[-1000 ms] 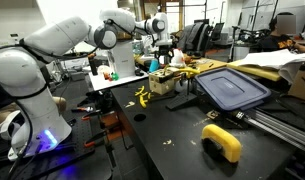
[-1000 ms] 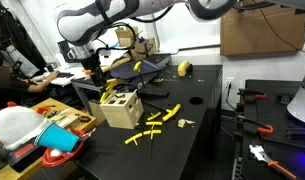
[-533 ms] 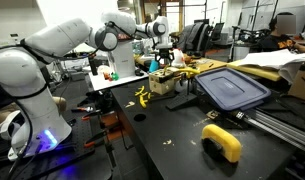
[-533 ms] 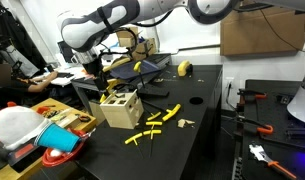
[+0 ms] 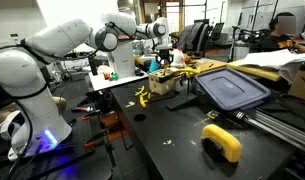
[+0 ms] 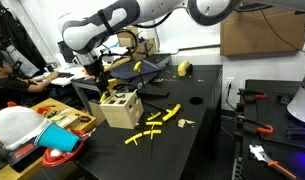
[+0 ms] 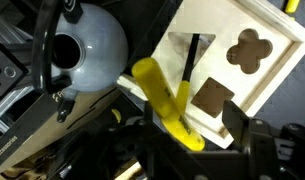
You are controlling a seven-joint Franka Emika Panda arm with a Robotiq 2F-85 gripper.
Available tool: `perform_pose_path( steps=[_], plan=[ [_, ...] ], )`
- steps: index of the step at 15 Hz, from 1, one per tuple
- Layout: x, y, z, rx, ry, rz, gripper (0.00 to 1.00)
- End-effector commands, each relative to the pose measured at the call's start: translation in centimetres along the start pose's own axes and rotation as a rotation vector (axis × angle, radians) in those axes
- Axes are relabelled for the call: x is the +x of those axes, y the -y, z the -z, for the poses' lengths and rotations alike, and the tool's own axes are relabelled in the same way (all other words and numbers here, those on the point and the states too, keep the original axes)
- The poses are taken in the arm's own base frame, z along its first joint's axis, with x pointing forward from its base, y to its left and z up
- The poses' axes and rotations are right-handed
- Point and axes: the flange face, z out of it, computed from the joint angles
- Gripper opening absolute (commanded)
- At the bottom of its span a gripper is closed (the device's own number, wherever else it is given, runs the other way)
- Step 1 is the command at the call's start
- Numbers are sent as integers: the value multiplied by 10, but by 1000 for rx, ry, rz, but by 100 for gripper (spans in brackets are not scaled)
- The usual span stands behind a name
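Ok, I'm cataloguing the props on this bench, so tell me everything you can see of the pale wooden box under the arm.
The wooden box is a pale, unpainted cube, plywood by its look, standing upright near the edge of the black table. In the wrist view its lid shows three cut-outs: a triangle, a square and a flower shape. A yellow stick, between the jaws, slants over the lid's corner; whether it touches is unclear.

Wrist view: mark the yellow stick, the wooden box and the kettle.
yellow stick (image 7: 168,105), wrist view, middle of its length
wooden box (image 7: 282,75), wrist view, bare lid
kettle (image 7: 92,45), wrist view, grey body
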Motion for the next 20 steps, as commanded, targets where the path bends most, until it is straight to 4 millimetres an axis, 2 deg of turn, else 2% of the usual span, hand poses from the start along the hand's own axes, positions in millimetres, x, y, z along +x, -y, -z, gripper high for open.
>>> perform_pose_path(
  steps=[1, 5, 7, 8, 20],
  plan=[
    [2, 1, 6, -23, -8, -31, 42],
    [3, 0, 9, -27, -20, -44, 12],
    [4, 1, 12, -29, -26, -53, 1],
    [4, 1, 14, -29, -31, -66, 6],
    [20, 3, 52, -70, -218, -204, 6]
  ],
)
